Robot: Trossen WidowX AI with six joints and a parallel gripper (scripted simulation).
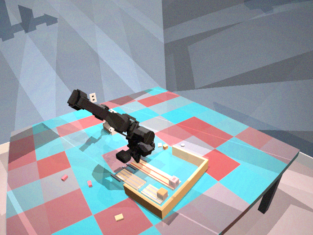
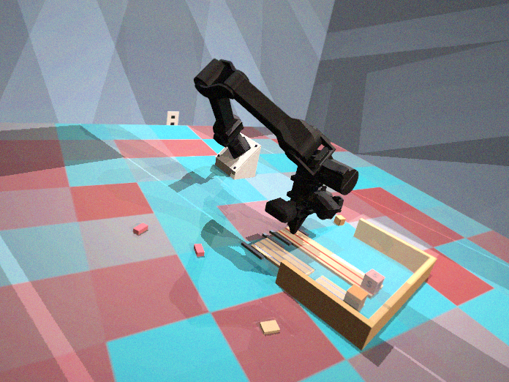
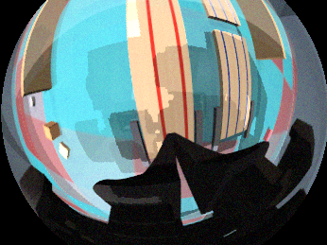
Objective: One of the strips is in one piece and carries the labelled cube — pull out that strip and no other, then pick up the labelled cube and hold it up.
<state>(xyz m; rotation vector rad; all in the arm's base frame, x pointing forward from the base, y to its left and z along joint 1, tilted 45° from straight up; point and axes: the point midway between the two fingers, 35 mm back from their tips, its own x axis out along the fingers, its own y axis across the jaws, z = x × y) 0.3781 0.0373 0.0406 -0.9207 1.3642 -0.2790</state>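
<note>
The red-lined strip (image 1: 154,172) (image 2: 327,257) (image 3: 165,53) looks unbroken. The pinkish labelled cube (image 1: 173,182) (image 2: 373,281) stands on its far end. The blue-lined strip is in two parts with a gap: a near piece (image 1: 131,178) (image 2: 282,255) (image 3: 233,77) and a far piece (image 1: 151,193) (image 2: 329,287) (image 3: 218,3). A plain orange cube (image 1: 162,193) (image 2: 355,296) stands on the far piece. My gripper (image 1: 137,161) (image 2: 292,231) (image 3: 171,136) is shut and empty, fingertips low at the red-lined strip's near end. Whether they touch it is unclear.
A wooden wall (image 1: 193,176) (image 2: 322,301) (image 3: 38,67) encloses three sides, open towards the arm. Dark rails (image 1: 115,177) (image 3: 198,126) flank the strips' near ends. A small orange block (image 1: 165,146) (image 2: 339,219) (image 3: 51,131) and red blocks (image 1: 64,177) (image 2: 199,249) lie outside.
</note>
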